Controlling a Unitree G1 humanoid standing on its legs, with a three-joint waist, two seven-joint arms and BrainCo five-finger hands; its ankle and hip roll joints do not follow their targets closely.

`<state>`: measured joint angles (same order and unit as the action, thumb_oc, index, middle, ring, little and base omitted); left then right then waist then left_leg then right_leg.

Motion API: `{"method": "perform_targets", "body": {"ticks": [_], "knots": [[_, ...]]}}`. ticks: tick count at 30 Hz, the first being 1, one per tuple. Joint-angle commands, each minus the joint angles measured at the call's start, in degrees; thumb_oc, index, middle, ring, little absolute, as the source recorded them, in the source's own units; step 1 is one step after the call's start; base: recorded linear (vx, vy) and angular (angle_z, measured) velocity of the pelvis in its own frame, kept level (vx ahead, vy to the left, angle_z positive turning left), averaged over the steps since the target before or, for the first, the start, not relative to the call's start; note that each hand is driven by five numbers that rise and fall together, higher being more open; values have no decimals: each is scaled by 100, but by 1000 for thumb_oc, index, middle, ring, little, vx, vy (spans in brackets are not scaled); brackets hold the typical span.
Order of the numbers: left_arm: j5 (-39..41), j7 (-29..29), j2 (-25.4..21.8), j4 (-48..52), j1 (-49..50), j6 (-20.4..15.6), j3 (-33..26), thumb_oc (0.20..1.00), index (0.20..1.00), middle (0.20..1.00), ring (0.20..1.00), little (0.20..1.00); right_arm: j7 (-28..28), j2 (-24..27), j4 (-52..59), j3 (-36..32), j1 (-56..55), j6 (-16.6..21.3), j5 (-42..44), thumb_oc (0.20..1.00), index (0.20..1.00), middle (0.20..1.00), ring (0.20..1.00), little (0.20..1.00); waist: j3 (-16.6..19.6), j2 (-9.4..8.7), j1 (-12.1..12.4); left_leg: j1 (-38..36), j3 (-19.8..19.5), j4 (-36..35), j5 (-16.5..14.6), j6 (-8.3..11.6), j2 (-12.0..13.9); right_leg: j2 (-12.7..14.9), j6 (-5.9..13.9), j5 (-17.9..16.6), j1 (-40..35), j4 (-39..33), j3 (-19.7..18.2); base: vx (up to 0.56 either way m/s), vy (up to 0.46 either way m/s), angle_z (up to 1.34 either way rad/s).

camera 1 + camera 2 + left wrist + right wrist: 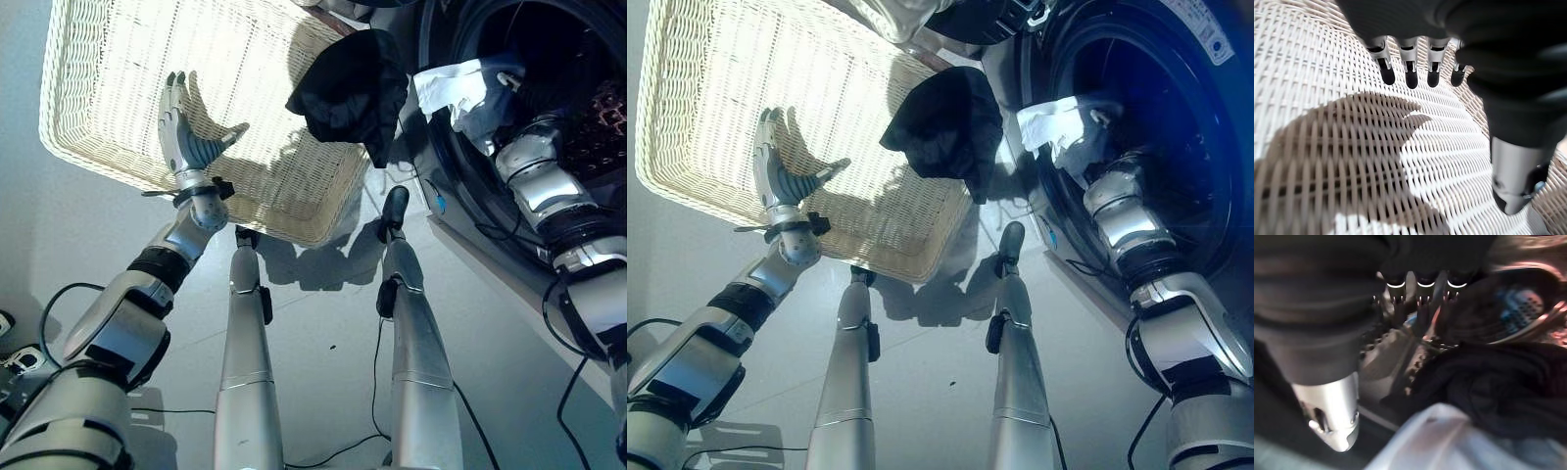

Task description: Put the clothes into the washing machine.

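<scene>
A black garment [348,88] hangs over the right rim of the white wicker basket [98,162]. A white cloth [451,93] lies across the lower edge of the washing machine's round opening [1215,147]. My left hand [186,137] hovers open above the basket's bare bottom, fingers [1410,68] straight and holding nothing. My right arm [534,181] reaches into the drum. In the right wrist view my right hand [1422,293] has its fingers straight, over dark clothes [1498,391] and a pale cloth [1435,440] inside the drum, with nothing in its grasp.
The basket sits on a grey floor [323,333] just left of the washing machine. The basket's near right corner [313,235] lies close to the machine's front. A narrow strip of floor separates them.
</scene>
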<state>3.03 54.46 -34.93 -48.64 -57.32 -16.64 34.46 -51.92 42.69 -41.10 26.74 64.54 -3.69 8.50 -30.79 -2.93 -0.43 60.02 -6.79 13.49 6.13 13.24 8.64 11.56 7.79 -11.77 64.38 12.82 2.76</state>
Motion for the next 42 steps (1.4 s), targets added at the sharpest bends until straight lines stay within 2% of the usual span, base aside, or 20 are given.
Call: {"method": "perform_targets", "body": {"ticks": [1,4,13,14,18,22,24,25,33,42], "knots": [[-193,322,231,11,-22,-116,-545,1000,1000,1000,1000,1000,-388,132,448,126,-132,216,-995,1000,1000,1000,1000,1000,100,219,-106,49,200,147,-288,-649,-603,-313,334,206,50,414,144,0,0,0],[-278,394,354,11,-35,-92,-624,1000,1000,1000,1000,1000,-206,-32,741,229,-224,500,-1563,1000,1000,1000,1000,1000,100,248,-122,73,222,126,-251,-626,-601,-302,325,215,84,408,116,-3,9,-2],[-454,505,564,191,103,36,-793,1000,1000,1000,1000,1000,339,-213,1715,336,-561,938,-2524,1000,1000,1000,1000,1000,100,266,-145,34,245,75,-180,-621,-632,-285,300,224,81,407,94,0,0,0],[-500,543,632,283,166,99,-836,1000,1000,1000,1000,1000,596,-249,2107,399,-624,1089,-2926,1000,1000,1000,1000,1000,100,274,-140,20,239,55,-149,-623,-635,-272,298,222,77,410,89,0,0,0],[-534,545,691,375,231,176,-887,1000,1000,1000,1000,1000,919,-268,2467,550,-610,1264,-3324,1000,1000,1000,1000,1000,100,279,-125,5,217,80,-119,-613,-643,-255,294,230,56,437,93,-3,3,2],[-553,526,753,370,236,215,-906,1000,1000,1000,1000,1000,1127,-305,2543,867,-333,1265,-3471,1000,1000,1000,1000,1000,100,296,-65,1,191,121,-92,-599,-638,-232,285,241,23,458,112,0,0,0],[-518,497,775,365,204,265,-907,1000,1000,1000,1000,1000,1298,-332,2526,1025,-174,1250,-3494,1000,1000,1000,1000,1000,100,298,-32,-17,175,114,-71,-599,-650,-221,285,226,-2,449,132,0,0,0],[-465,439,779,365,201,281,-916,1000,1000,1000,1000,1000,1577,-334,2512,1206,-25,1244,-3554,1000,1000,1000,1000,1000,100,300,3,-20,158,123,-50,-600,-660,-203,285,215,-16,456,152,0,0,0],[-352,284,728,263,25,299,-869,1000,1000,1000,1000,1000,2149,-324,2280,1885,506,1112,-3513,1000,1000,1000,1000,1000,100,287,86,38,125,107,54,-611,-693,-167,260,139,16,438,241,2,-20,5],[-296,301,774,239,17,355,-778,1000,1000,1000,1000,1000,2226,-453,2028,2157,584,1127,-3580,1000,1000,1000,1000,1000,100,297,147,13,104,136,46,-628,-711,-172,251,149,1,491,269,5,-6,3]]}}
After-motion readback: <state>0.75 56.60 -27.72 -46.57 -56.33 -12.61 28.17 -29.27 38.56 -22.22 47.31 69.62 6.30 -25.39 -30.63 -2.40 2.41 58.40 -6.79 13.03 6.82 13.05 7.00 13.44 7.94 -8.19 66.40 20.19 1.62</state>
